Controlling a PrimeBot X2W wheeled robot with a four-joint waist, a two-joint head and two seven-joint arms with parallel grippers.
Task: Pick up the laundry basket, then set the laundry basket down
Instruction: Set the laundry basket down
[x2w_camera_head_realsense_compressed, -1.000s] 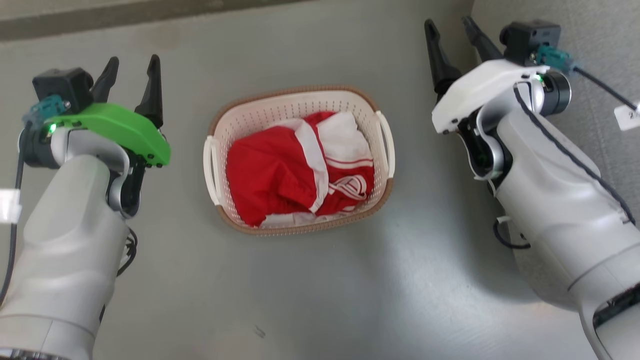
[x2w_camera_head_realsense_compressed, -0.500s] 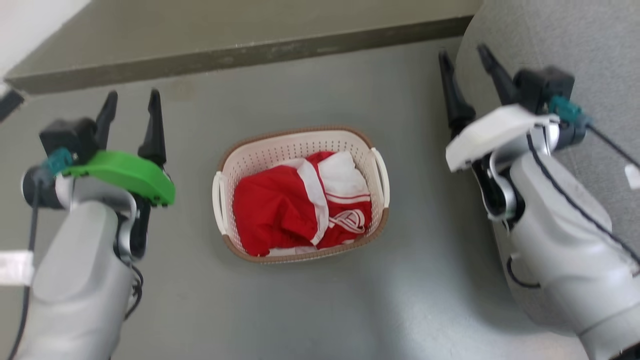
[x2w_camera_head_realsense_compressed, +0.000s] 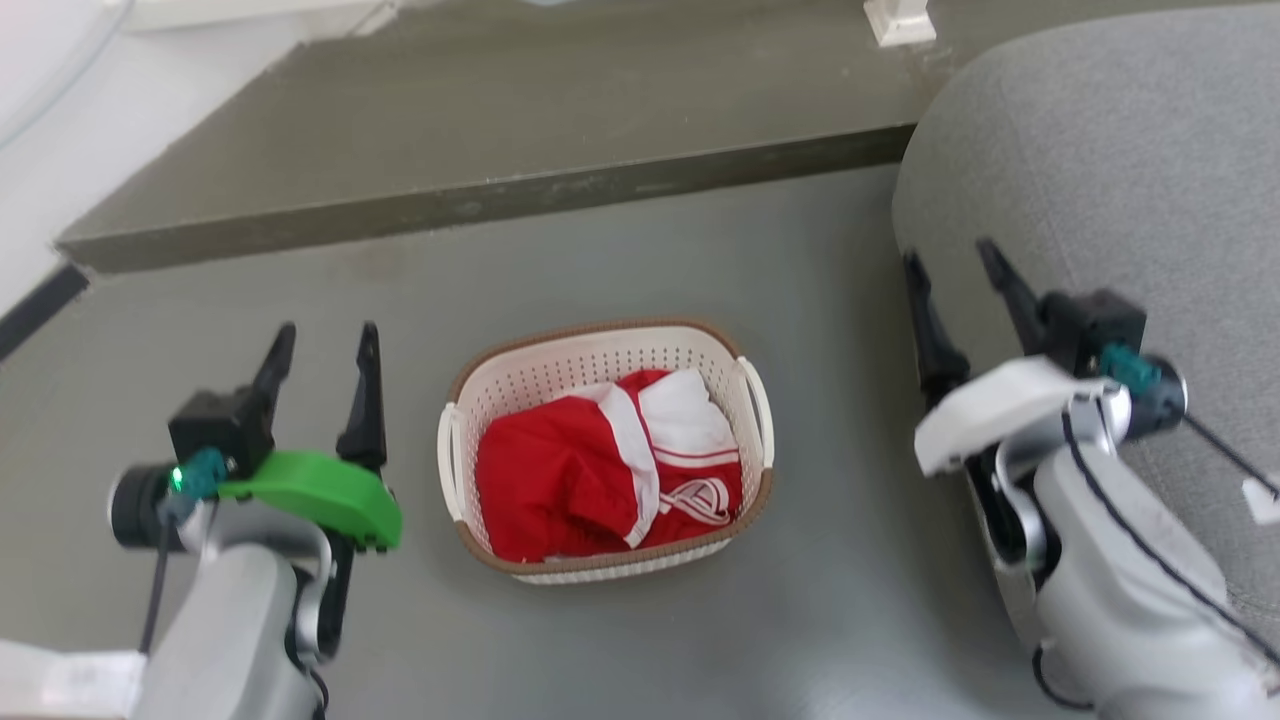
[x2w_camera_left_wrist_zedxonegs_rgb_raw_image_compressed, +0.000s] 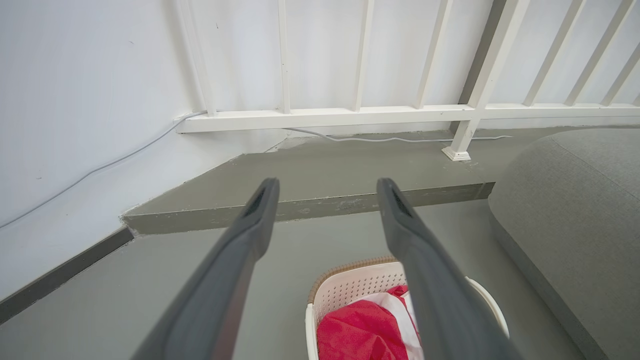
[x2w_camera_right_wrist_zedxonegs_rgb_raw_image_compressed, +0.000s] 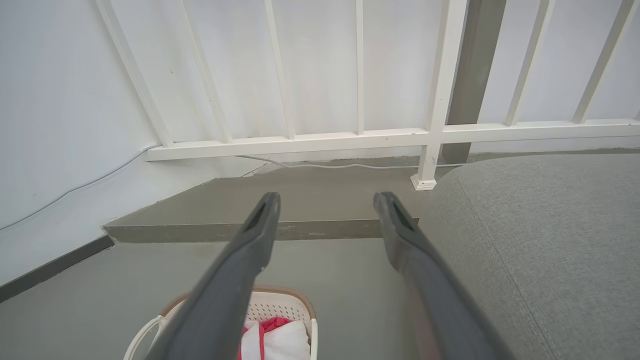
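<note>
In your left wrist view the laundry basket (x2w_camera_left_wrist_zedxonegs_rgb_raw_image_compressed: 350, 292) runs off the bottom edge, and a finger of the left gripper (x2w_camera_left_wrist_zedxonegs_rgb_raw_image_compressed: 326, 187) covers its right side. In your right wrist view a finger of the right gripper (x2w_camera_right_wrist_zedxonegs_rgb_raw_image_compressed: 326, 200) crosses its middle. In the head view the clothing (x2w_camera_head_realsense_compressed: 560, 480) hides its floor, and the white tag (x2w_camera_head_realsense_compressed: 1262, 498) at the right edge is too small to read.

Grey floor (x2w_camera_head_realsense_compressed: 620, 650) meets a raised step (x2w_camera_head_realsense_compressed: 500, 130); white railing (x2w_camera_left_wrist_zedxonegs_rgb_raw_image_compressed: 350, 112) behind; grey upholstered seat (x2w_camera_head_realsense_compressed: 1100, 150) alongside.
</note>
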